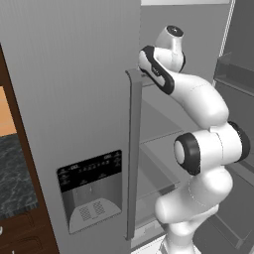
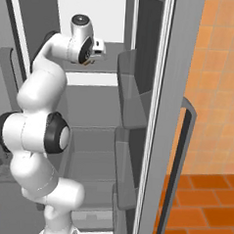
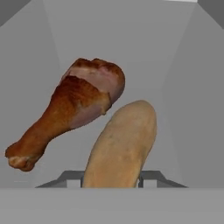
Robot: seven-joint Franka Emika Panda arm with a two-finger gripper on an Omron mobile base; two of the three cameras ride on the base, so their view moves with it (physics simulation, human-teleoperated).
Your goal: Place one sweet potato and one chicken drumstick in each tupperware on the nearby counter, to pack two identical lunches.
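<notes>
**Sweet potato between my fingertips inside the fridge**

The sweet potato (image 3: 122, 144) is a tan-orange tuber, matte and faintly mottled, with a rounded far end. Its near end runs down between my two dark fingertips (image 3: 70, 177), which sit close against either side of it, so my claw (image 3: 111, 179) has narrowed onto the sweet potato. Just beside it, across a narrow gap, lies a chicken drumstick (image 3: 72, 111): glossy red-brown skin, a paler pink patch on the bulbous end, and a thin bone stub pointing back and off to the left. Both rest on a plain grey fridge shelf (image 3: 188, 144). Beyond the sweet potato the shelf runs bare to the back wall, with grey side walls closing in on both flanks. From the base views, my arm (image 1: 198, 104) reaches between the closed fridge door (image 1: 74, 99) and the opened door's bins (image 2: 133, 90).
</notes>
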